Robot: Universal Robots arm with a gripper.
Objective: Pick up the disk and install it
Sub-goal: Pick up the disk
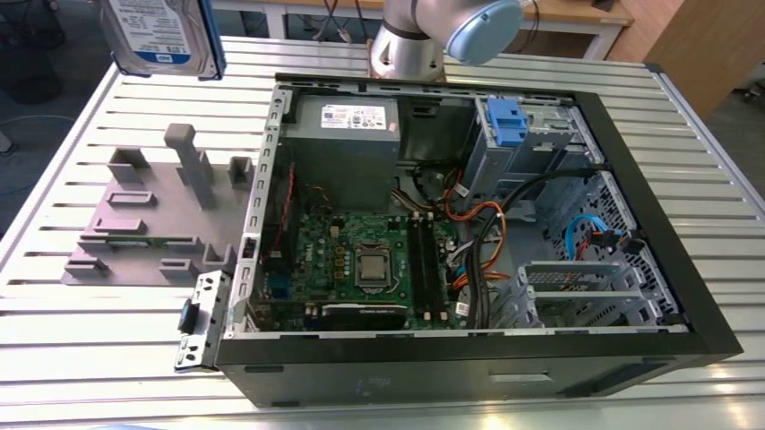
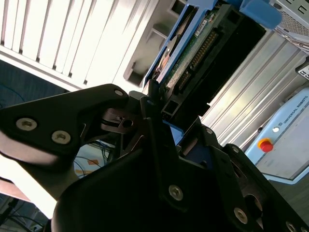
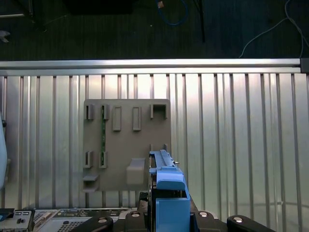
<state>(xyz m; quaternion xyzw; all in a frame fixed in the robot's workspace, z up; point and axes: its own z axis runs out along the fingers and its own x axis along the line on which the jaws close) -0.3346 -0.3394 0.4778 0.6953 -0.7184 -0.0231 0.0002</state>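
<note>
Your gripper (image 2: pixel 153 108) is clamped on the disk (image 2: pixel 203 48): in the second wrist view the black fingers (image 2: pixel 72 121) close on one long side, and the circuit-board side with its connector row runs straight out from them. So the disk's long axis lies across the gripper, and there is no gap between the two.

In the exterior view you see the disk at the upper left, in the air above the far corner of the table (image 1: pixel 72 358), its label face turned toward the camera. It touches nothing but the gripper. In the first wrist view it shows edge-on, blue rail uppermost, over one edge of the grey holder (image 3: pixel 126 145).

The open case (image 1: pixel 478 367) lies well apart, toward the exterior view's right of the disk. Its bay, with the blue bracket (image 1: pixel 507 121), sits at the far side of the case, beside the power supply (image 1: pixel 347 121).
</note>
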